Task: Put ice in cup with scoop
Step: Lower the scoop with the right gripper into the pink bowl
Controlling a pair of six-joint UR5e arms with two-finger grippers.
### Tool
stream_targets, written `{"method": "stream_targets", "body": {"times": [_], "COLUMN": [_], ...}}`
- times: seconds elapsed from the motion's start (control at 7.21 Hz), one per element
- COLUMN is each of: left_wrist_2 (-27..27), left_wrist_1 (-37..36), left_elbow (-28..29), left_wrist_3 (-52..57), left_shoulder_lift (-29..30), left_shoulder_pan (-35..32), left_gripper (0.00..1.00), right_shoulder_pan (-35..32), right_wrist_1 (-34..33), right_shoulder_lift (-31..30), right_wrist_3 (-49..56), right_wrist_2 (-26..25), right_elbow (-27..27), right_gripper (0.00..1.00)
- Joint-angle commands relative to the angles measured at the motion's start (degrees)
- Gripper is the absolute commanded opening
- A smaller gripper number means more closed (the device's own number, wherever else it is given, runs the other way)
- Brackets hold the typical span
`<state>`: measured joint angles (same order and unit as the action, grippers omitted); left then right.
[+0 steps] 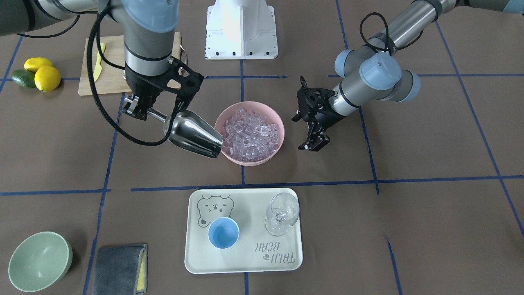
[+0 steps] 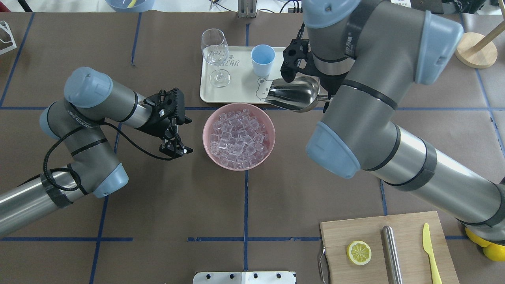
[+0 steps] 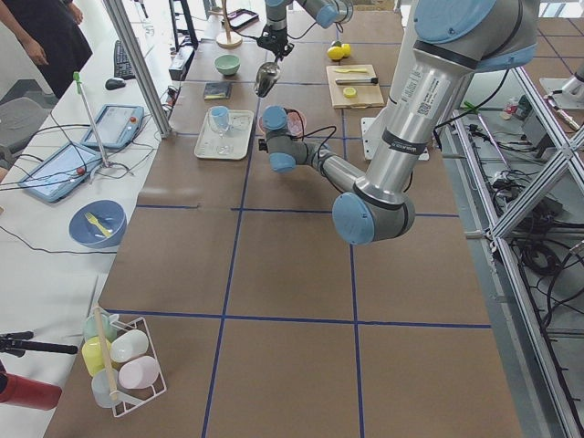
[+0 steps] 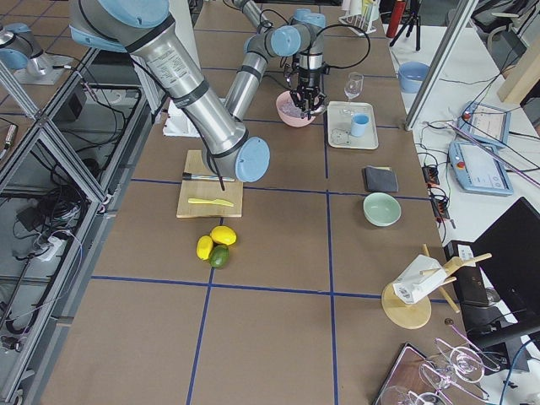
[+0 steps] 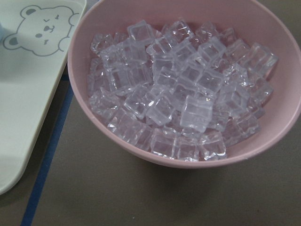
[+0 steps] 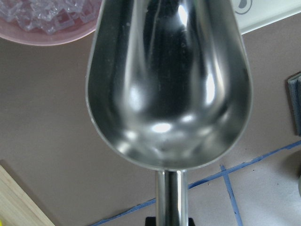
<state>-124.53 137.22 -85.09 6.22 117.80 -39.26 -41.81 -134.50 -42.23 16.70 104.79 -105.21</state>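
The ice (image 1: 251, 133) is a heap of clear cubes in a pink bowl (image 1: 275, 119) at the table's middle; it also shows in the overhead view (image 2: 238, 136) and fills the left wrist view (image 5: 178, 99). My right gripper (image 1: 139, 108) is shut on the rod handle of the steel scoop (image 1: 194, 133), held above the table with its mouth by the bowl's rim. The scoop's trough (image 6: 169, 80) is empty. The light-blue cup (image 1: 223, 232) stands empty on a cream tray (image 1: 200, 254). My left gripper (image 1: 305, 133) hovers open and empty beside the bowl's other side.
A clear stemmed glass (image 1: 281, 213) stands on the tray next to the cup. A pale-green bowl (image 1: 39, 260) and a grey cloth (image 1: 118, 268) lie at one corner. A cutting board (image 2: 410, 252) holds a lemon half, a steel cylinder and a yellow knife.
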Motion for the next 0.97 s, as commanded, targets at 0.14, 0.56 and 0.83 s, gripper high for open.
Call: {"method": "stream_targets", "body": {"times": [0.14,0.56,0.83], "left_wrist_2": [3.2,3.1,2.8], "left_wrist_1": [6.7,7.2,8.1], "left_elbow": [4.0,4.1,4.1], "left_wrist_3": [-3.0,-3.3,-3.4], "left_shoulder_lift": [1.1,1.2,1.4], "left_shoulder_pan": [1.2,1.5,2.0], "left_gripper": [1.0,1.0,1.0], "right_shoulder_pan": [2.0,7.3,7.4], "right_wrist_1": [-4.5,-8.7,-10.3], "right_shoulder_lift": [2.8,5.3,7.9], "right_wrist_3": [0.0,0.1,0.1], "right_wrist_2": [-1.4,-9.3,-9.5], "right_elbow": [1.6,4.5,6.9], "right_gripper": [0.0,0.0,0.0]}}
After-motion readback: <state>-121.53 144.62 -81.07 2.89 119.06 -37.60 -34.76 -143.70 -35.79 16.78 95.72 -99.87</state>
